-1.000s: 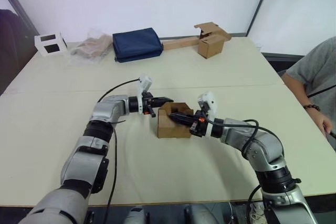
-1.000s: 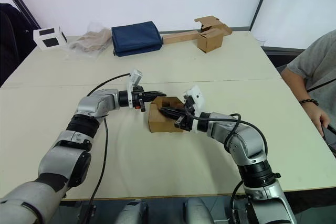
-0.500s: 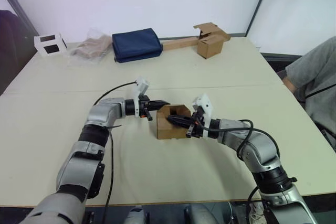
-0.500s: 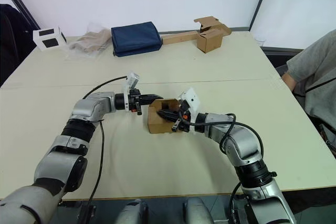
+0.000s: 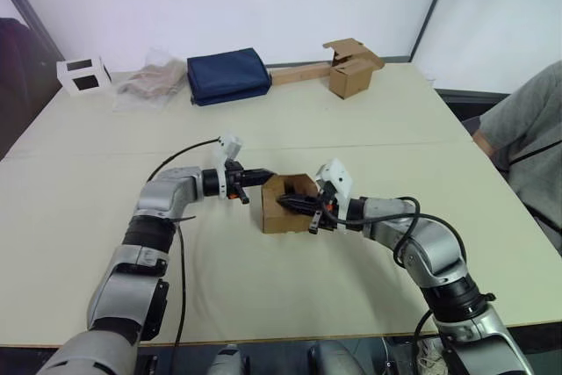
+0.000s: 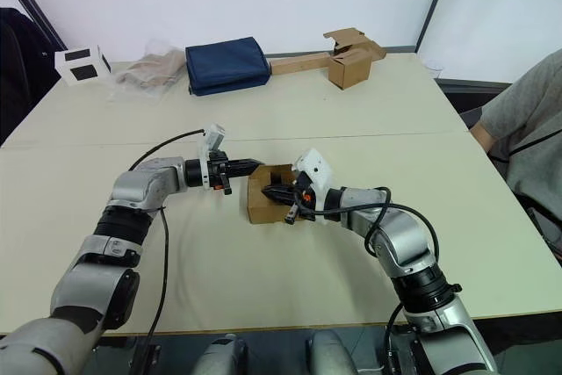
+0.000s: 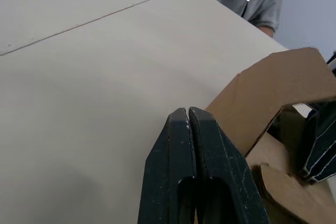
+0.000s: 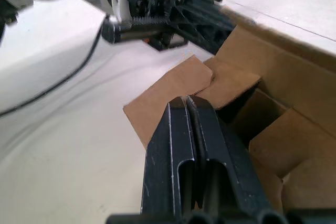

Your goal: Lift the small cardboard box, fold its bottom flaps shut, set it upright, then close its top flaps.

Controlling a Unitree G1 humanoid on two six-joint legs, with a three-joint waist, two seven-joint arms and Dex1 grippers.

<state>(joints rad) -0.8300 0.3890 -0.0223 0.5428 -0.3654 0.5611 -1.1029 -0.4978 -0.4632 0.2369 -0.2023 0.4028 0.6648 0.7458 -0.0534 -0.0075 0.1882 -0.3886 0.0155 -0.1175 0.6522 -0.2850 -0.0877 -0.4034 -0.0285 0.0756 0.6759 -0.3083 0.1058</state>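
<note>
Both arms reach inward to the box (image 5: 290, 204): left gripper (image 5: 260, 176) closed beside it, right gripper (image 5: 291, 203) closed inside it, neither holding anything.

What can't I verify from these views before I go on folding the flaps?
- Small cardboard box, base and far wall: its own walls hide them in the eye views.
- Right gripper tip contact inside the box: rim and flaps cover it.
- Left gripper: whether its tip touches the box edge cannot be told.
</note>
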